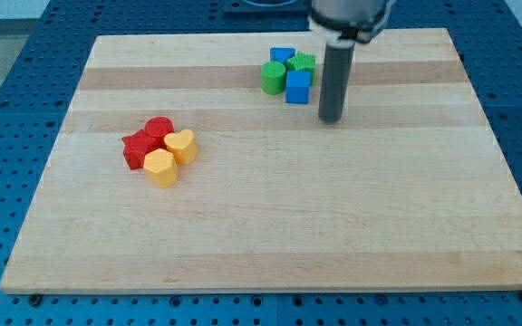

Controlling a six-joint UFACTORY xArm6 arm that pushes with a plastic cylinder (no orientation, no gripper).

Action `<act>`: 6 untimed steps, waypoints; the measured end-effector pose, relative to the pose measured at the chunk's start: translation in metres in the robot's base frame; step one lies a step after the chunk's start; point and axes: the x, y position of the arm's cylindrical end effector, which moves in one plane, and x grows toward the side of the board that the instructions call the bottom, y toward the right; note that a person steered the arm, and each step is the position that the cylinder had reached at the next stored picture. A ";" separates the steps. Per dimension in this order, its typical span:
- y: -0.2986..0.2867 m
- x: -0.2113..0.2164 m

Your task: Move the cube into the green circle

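Nearest me, on the board [270,244], a cluster at the view's left: yellow hexagon block [160,167], yellow heart block [182,145], red star block [137,149], red round block [159,129] – all touching. My tip [332,119] is a bare rod, nothing held, just right of the blue cube [298,87]. Cube touches the green circle [273,77]. Behind: a green ridged block [303,63] and another blue block [283,56], both partly hidden – shapes unclear.

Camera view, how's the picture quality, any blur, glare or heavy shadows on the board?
Camera view: even, soft light on the wooden board, no glare. Blocks look slightly soft, edges not crisp. My tip casts only a faint shadow, just right of the blue cube beside the green circle. The arm's top is cropped.
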 end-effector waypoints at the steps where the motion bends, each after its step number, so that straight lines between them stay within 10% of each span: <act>1: -0.003 -0.030; 3: -0.127 -0.012; 6: 0.061 -0.062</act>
